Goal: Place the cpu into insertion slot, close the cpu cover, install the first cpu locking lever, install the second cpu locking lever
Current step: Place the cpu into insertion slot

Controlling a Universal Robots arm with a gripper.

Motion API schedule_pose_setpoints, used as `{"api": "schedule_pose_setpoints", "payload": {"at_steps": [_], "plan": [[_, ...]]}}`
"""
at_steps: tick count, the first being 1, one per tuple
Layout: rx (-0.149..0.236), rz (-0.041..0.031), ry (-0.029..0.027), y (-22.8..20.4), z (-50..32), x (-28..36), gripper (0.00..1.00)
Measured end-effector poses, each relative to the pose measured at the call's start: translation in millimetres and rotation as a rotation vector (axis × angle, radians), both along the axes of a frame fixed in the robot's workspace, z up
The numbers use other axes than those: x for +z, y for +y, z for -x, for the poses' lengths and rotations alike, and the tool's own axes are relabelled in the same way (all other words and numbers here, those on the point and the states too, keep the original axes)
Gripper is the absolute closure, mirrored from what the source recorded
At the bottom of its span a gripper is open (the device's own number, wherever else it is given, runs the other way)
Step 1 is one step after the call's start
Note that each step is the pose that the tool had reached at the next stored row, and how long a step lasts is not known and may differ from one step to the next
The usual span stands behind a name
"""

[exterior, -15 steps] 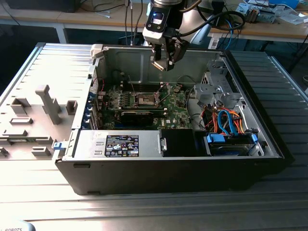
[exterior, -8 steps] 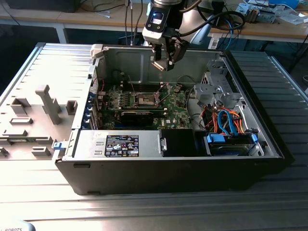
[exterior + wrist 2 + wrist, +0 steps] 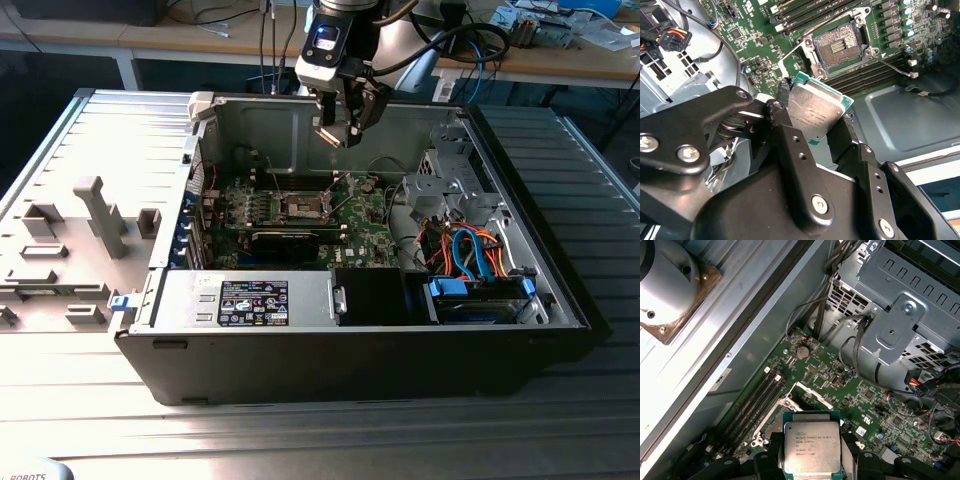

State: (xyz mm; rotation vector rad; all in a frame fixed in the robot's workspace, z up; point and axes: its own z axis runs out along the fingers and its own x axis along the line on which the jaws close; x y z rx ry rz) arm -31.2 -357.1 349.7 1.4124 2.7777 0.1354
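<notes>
My gripper is shut on the cpu, a flat square chip with a silver-grey top and a green edge, pinched at two opposite sides. The cpu hangs tilted above the green motherboard. The insertion slot lies uncovered a short way beyond the chip, its tan and dark pin field bare inside a metal rim. Two thin wire levers stick out from its corners, unlatched. In the exterior view the gripper hovers inside the open computer case, above and just behind the insertion slot. I cannot make out the cpu cover's position.
Memory slots run beside the socket. A long black card lies in front of it. A metal drive cage and bundles of coloured cables fill the exterior view's right side of the case. A grey fixture plate lies outside the case.
</notes>
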Motion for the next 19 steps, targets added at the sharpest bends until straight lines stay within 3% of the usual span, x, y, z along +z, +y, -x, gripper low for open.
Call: {"api": "schedule_pose_setpoints", "payload": {"at_steps": [19], "plan": [[-0.024, 0.0000, 0.0001, 0.0, 0.0, 0.0, 0.45]]}}
